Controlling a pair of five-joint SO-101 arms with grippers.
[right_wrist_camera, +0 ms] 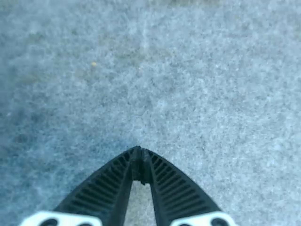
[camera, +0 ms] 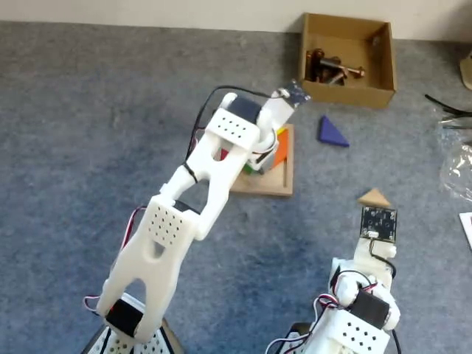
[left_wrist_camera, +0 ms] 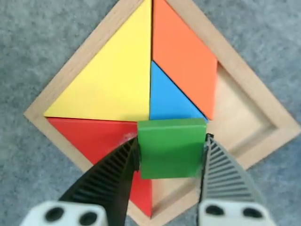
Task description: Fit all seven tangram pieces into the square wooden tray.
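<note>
Left gripper (left_wrist_camera: 170, 141) clamped on green square (left_wrist_camera: 171, 155) over tray (left_wrist_camera: 84, 59): yellow (left_wrist_camera: 108, 80), orange (left_wrist_camera: 183, 52), blue (left_wrist_camera: 169, 99), red (left_wrist_camera: 94, 136) pcs already in. Navy triangle (camera: 332, 133) & tan triangle (camera: 375, 198) wait on table (camera: 88, 110). Right gripper (right_wrist_camera: 140, 165) pinched together, empty.

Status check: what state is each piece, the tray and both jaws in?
wooden tray: partly filled, one corner bare.
yellow triangle: seated in tray.
orange piece: seated in tray.
light blue triangle: seated in tray.
red triangle: seated in tray.
green square: gripped over the tray, not seated.
dark blue triangle: loose, outside the tray.
tan triangle: loose, outside the tray.
left jaws: shut on green square.
right jaws: shut, empty.
</note>
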